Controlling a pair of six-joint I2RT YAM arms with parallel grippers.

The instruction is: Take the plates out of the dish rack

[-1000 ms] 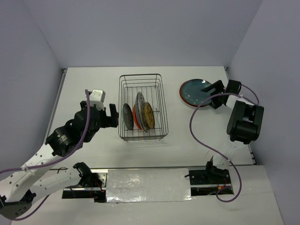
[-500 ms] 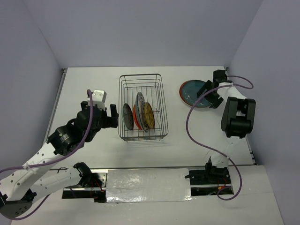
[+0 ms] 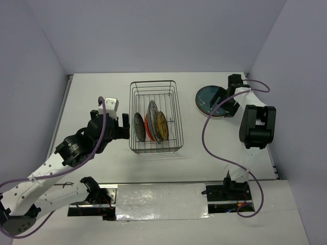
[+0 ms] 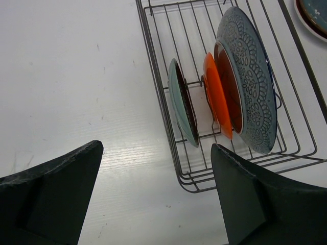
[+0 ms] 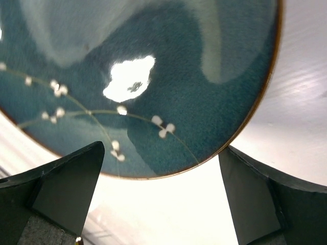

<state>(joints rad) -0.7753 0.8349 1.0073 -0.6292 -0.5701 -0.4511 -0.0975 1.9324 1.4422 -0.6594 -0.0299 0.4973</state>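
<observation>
Several plates (image 4: 246, 87) are stood on edge between the prongs of the rack (image 4: 153, 76), beside which the left fingers (image 4: 51, 189) are held spread, while a teal plate (image 5: 153, 76) is laid flat on the desk (image 3: 102, 92), right of the rack, beneath the spread right fingers (image 5: 56, 184).

Bright even light, glare on teal plate (image 5: 153, 61)

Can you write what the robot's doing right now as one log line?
left gripper: open, beside dish rack | right gripper: open, over teal plate lying on table | other plates: upright in rack
</observation>
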